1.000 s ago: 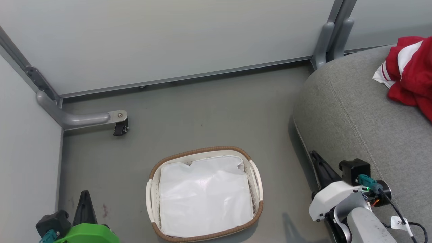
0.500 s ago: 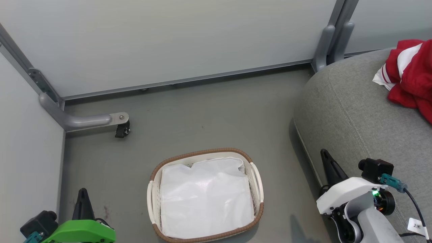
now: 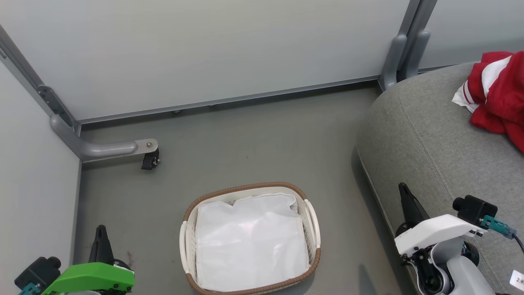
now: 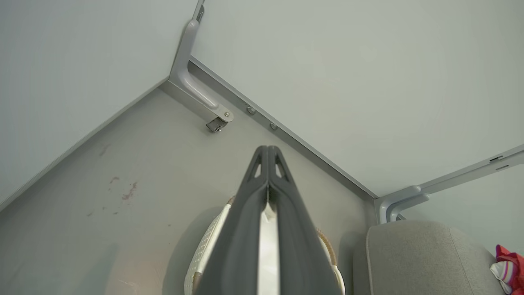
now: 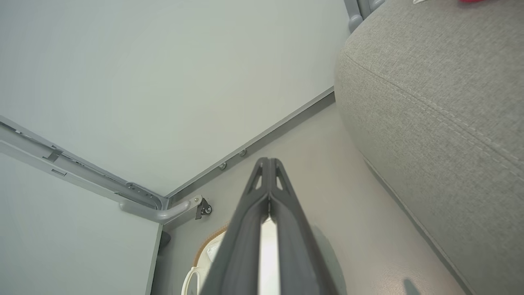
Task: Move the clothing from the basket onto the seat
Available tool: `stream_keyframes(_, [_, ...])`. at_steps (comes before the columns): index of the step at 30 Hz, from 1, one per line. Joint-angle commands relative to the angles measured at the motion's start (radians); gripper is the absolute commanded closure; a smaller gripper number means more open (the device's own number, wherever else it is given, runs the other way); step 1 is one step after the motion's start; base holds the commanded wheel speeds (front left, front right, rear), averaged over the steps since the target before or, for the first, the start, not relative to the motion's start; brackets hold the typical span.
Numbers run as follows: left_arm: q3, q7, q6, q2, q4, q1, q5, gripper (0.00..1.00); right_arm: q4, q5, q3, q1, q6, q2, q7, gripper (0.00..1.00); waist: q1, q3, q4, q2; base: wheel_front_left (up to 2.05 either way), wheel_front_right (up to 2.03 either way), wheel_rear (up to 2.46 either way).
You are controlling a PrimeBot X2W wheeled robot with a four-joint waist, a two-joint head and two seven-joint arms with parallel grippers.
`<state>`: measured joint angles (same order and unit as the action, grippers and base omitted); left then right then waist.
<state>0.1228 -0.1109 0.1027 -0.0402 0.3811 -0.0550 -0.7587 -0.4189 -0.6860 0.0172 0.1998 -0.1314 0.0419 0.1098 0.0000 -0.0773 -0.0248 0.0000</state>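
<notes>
1. Jaw state: the left gripper [image 4: 268, 150] has its two dark fingers pressed together tip to tip, gripping nothing. The right gripper [image 5: 268, 162] is the same.
2. Position, head view: the left gripper is at 7 o'clock and the right gripper at 4 o'clock, with the oval white plastic basket with a brown woven rim [image 3: 245, 185] between them at 6 o'clock.
3. Basket contents: a plain white liner sheet [image 3: 249, 241] and no red fabric.
4. Step in hand, by judgement: final check and stand-off. Confirm that nothing lies under the liner folds. Do not grip the liner. Keep both arms clear of the basket rim.
5. The bright red sportswear clothing with white stripes [image 3: 497, 94] lies bunched on the large grey woven-fabric seat [image 3: 430, 135], at 2 o'clock.
6. Its long axis appears to run from 11 to 5 o'clock, and its white striped end points to 9 o'clock. The frame edge cuts off the far part.
</notes>
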Motion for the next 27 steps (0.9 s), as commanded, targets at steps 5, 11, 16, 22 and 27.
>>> stream_keyframes(5, [-0.001, 0.021, 0.005, -0.008, -0.027, -0.029, -0.09, 1.0, 0.032, -0.095, -0.016, -0.004, 0.0, 0.006, -0.022, 1.0, 0.0, 0.004, 0.002, 0.0, 0.0, 0.0, 0.0])
stream_keyframes(11, [-0.002, 0.041, 0.008, -0.009, -0.038, -0.033, -0.164, 1.0, 0.046, -0.176, -0.028, -0.013, 0.0, 0.006, -0.042, 1.0, 0.0, 0.009, 0.003, 0.0, 0.0, 0.0, 0.0])
stream_keyframes(16, [-0.002, 0.057, 0.01, -0.009, -0.047, -0.035, -0.224, 1.0, 0.058, -0.241, -0.037, -0.019, 0.0, 0.007, -0.058, 1.0, 0.0, 0.013, 0.005, 0.0, 0.0, 0.0, 0.0])
stream_keyframes(22, [-0.003, 0.075, 0.012, -0.01, -0.057, -0.037, -0.291, 1.0, 0.071, -0.314, -0.047, -0.028, 0.001, 0.007, -0.076, 1.0, 0.0, 0.018, 0.006, 0.0, 0.0, 0.0, 0.0])
stream_keyframes(27, [-0.004, 0.089, 0.013, -0.01, -0.065, -0.04, -0.343, 1.0, 0.081, -0.37, -0.055, -0.035, 0.001, 0.007, -0.09, 1.0, 0.0, 0.022, 0.007, 0.0, 0.0, 0.0, 0.0])
